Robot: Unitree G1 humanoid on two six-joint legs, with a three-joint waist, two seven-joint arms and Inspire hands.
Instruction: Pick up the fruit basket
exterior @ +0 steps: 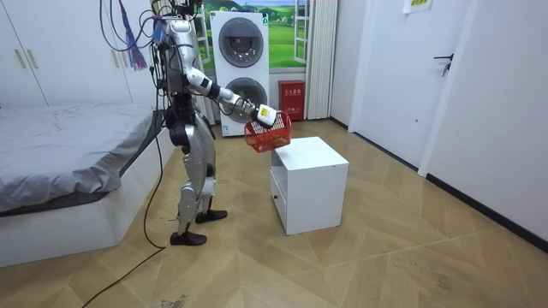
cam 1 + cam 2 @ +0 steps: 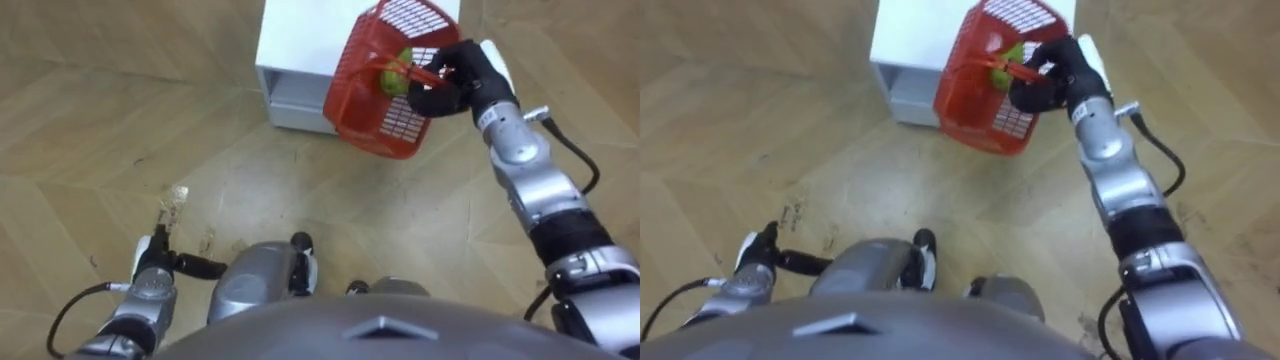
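Observation:
A red mesh fruit basket [image 2: 380, 95] hangs tilted in the air over the front edge of a white cabinet [image 2: 300, 50]. My right hand [image 2: 455, 75] is shut on its handle, arm stretched forward. A green fruit [image 2: 392, 80] lies inside the basket. In the room view the basket [image 1: 267, 135] is clear of the cabinet's top [image 1: 312, 154], with my right hand [image 1: 265, 114] above it. My left hand [image 2: 152, 262] hangs at my side at the lower left, fingers relaxed, holding nothing. I stand upright facing the cabinet.
A bed [image 1: 60, 162] stands close behind me on the room view's left. Stacked washing machines [image 1: 240, 68] and a small red box [image 1: 292, 100] are against the far wall. Open wooden floor [image 1: 411, 248] spreads around the cabinet.

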